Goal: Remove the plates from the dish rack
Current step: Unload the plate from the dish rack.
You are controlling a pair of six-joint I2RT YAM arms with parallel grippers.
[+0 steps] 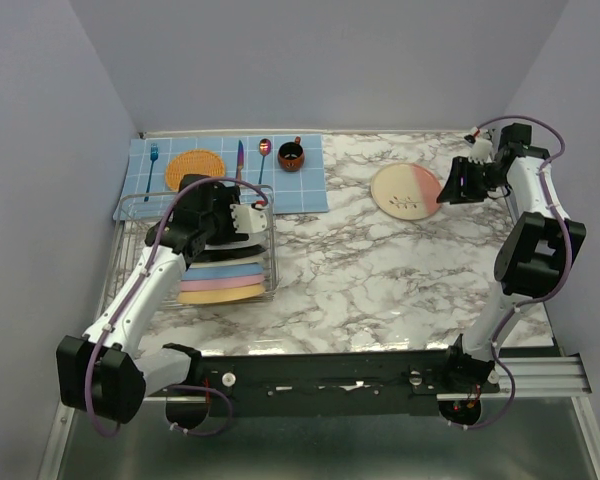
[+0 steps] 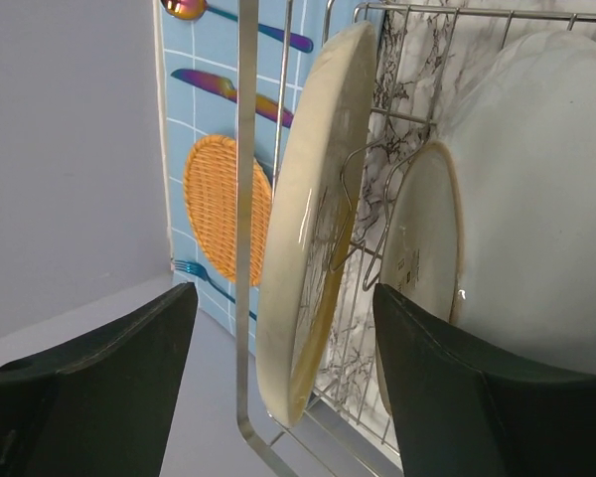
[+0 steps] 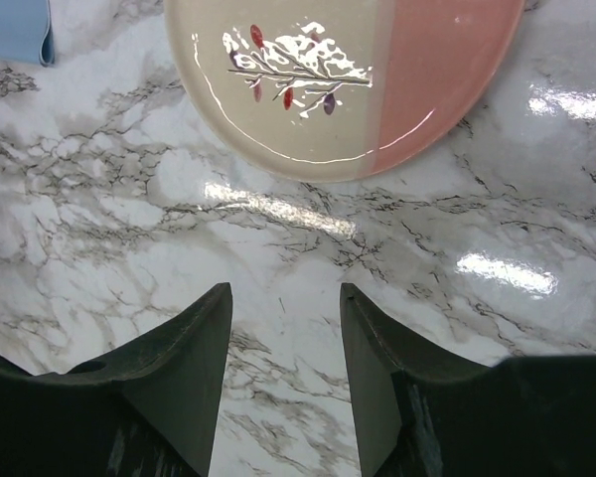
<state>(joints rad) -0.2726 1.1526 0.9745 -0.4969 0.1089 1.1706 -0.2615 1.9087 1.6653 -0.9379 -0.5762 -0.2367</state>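
Top: silver wire dish rack at far left, pastel plates upright in it, left gripper among them. Left wrist — jaws wide, straddling cream glazed plate, not gripping it. Right wrist — right gripper released, holding nothing; beige-and-pink twig plate flat on marble table ahead.

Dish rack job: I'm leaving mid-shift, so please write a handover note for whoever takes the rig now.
Left hand: open, fingers either side of an upright cream plate in the dish rack, not gripping.
Right hand: open, empty, over the table beside the twig plate.
Done: twig plate lies flat on the table.
Left: cream plate plus the other plates in the rack.
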